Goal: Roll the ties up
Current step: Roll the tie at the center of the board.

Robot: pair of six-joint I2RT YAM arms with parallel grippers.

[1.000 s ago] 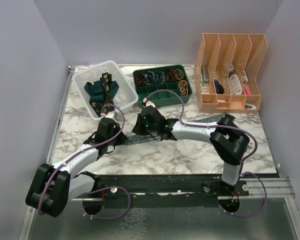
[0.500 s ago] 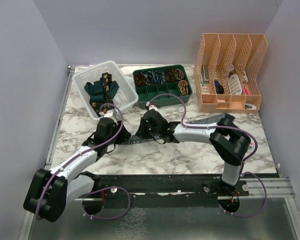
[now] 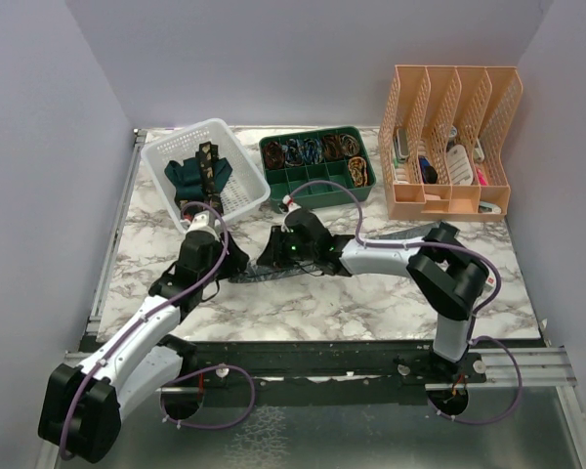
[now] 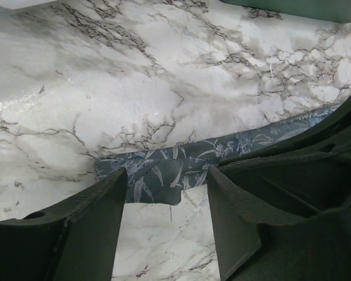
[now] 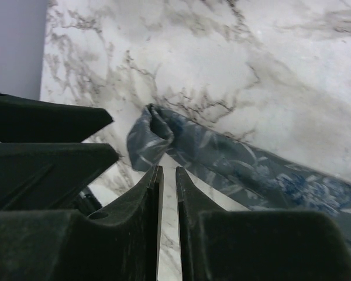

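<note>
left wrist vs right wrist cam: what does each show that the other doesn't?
Left wrist only: the green tray edge. Right wrist only: a purple wall. Both: the open left gripper, the right gripper nearly shut, and the blue-grey tie on the marble table.

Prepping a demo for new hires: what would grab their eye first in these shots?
The blue-grey patterned tie stretched flat across the marble table, with both arms meeting over its end near the centre. The left gripper stands open astride the tie, and the right gripper, fingers nearly together, hovers by a small fold in it. Behind, a white basket at rear left holds more dark ties, and an orange file rack stands at rear right.
</note>
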